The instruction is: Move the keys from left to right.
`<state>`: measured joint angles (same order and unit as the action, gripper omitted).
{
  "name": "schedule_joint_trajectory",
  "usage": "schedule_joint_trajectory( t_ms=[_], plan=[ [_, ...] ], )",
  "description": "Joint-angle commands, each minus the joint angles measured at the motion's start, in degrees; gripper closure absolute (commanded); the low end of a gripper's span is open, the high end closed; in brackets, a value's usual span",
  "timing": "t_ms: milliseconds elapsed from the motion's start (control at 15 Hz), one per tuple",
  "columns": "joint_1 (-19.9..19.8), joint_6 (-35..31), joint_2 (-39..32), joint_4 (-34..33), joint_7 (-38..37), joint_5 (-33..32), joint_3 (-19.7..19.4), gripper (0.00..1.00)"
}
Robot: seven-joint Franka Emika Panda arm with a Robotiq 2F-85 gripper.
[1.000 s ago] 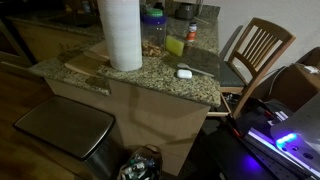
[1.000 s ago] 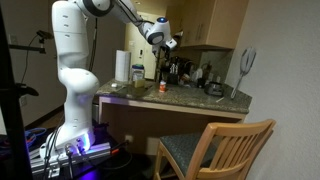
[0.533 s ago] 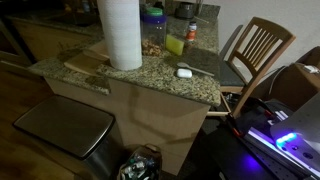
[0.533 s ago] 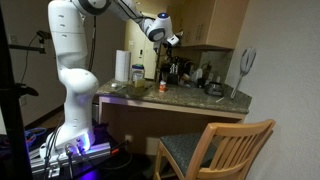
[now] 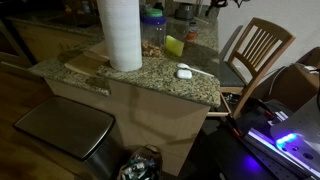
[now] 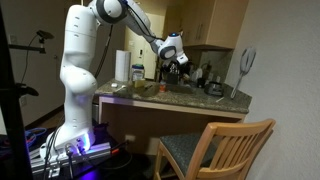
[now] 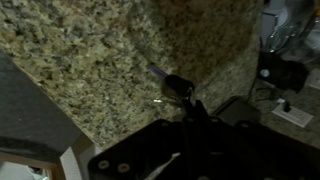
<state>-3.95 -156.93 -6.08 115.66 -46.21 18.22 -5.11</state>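
Observation:
In the wrist view the keys (image 7: 173,88), a dark ring with a silver key, hang at the tips of my gripper (image 7: 190,103). The jaws stand close together and look shut on the keys. Speckled granite counter (image 7: 90,60) lies well below them. In an exterior view my gripper (image 6: 172,62) hangs a little above the counter (image 6: 190,98), in front of dark bottles. The keys are too small to make out there. In the exterior view facing the counter front part of the gripper shows at the top edge.
A paper towel roll (image 5: 121,32), a yellow sponge (image 5: 175,45), a jar (image 5: 153,25) and a small white object (image 5: 183,72) stand on the counter (image 5: 120,80). A wooden chair (image 5: 258,50) stands beside it. Bottles and a pan (image 6: 213,88) sit at the back.
The arm has come down from high above the counter and moved toward the bottles. The things on the counter have not moved.

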Motion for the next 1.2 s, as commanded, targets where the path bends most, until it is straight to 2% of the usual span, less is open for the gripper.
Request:
schedule_joint_trajectory(
  t_ms=[0,67,533,600,800,867,933,1000,1133],
  plan=[
    [-0.61,7.44,-3.48,-3.32,-1.03,3.41,0.15,0.99],
    [-0.69,9.42,-4.05,-3.68,-0.37,5.34,0.7,0.99],
    [0.12,20.18,-6.92,-3.36,-5.86,4.26,0.07,0.99],
    [0.31,20.25,-7.25,-2.89,-6.21,4.08,0.11,0.99],
    [1.81,11.67,-9.06,-0.71,-7.88,2.58,-0.12,0.99],
    [1.95,9.42,-9.74,-0.56,-8.76,3.94,0.13,0.99],
    [2.2,8.56,-10.13,-0.33,-10.16,4.66,0.29,0.82],
    [2.69,7.5,-10.51,-0.14,-11.56,3.91,0.04,0.7],
    [3.57,5.36,-11.01,-0.2,-13.82,1.36,-0.83,0.58]
  ],
)
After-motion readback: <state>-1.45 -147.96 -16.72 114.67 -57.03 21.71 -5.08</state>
